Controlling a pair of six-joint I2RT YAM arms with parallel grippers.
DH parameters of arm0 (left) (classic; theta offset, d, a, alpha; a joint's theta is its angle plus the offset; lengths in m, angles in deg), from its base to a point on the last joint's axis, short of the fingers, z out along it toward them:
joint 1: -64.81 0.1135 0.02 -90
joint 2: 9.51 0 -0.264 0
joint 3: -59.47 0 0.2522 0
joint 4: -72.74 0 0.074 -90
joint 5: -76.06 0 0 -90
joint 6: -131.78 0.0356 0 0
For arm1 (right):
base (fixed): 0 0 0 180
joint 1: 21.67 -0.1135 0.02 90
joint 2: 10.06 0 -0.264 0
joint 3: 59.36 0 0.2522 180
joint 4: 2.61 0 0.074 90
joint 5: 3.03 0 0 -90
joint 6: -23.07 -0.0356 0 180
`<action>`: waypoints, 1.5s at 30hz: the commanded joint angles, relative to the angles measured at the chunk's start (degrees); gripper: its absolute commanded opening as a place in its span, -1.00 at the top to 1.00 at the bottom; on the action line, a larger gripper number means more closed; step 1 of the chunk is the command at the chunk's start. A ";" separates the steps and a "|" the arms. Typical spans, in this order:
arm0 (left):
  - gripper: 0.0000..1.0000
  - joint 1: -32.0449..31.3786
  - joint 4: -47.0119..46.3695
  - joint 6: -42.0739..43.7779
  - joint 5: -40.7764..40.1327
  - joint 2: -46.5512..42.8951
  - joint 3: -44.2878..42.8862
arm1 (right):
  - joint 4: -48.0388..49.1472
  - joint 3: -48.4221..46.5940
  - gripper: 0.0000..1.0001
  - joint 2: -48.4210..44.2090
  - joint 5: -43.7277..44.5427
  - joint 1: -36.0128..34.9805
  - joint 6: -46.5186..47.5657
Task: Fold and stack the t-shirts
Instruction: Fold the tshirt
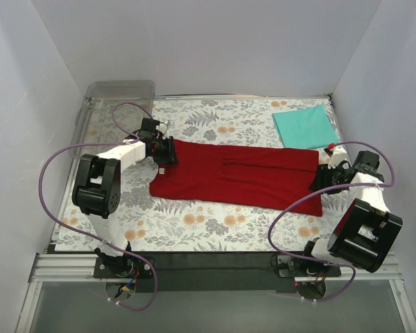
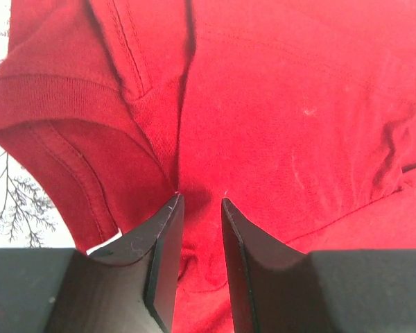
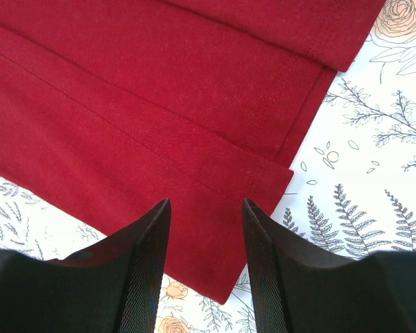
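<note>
Though open, end effector [image 3: 206, 202] over t-shirt [image 3: 125, 90]

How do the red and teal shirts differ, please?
The red shirt lies spread long across the mat; the teal shirt is folded small at the far right corner. The left gripper and right gripper sit at the red shirt's ends; nothing touches the teal shirt. Both lie flat.

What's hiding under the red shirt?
The flowery mat lies under the red shirt; it shows all around the shirt's edges. Whatever is beneath the shirt's middle is covered by the cloth, so I cannot tell if anything else is there.
</note>
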 commanded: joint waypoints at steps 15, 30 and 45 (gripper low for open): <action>1.00 -0.81 1.66 1.67 -2.57 2.06 -3.92 | 1.83 0.39 0.11 -0.25 -0.79 0.29 -0.19; 0.56 -0.81 2.71 2.99 -8.20 4.70 -9.29 | 1.91 0.31 0.11 0.02 -0.44 0.29 0.07; -0.54 -0.72 -9.84 0.71 -11.01 -20.85 -0.16 | -7.11 -13.45 -0.10 2.20 -13.26 -1.55 15.00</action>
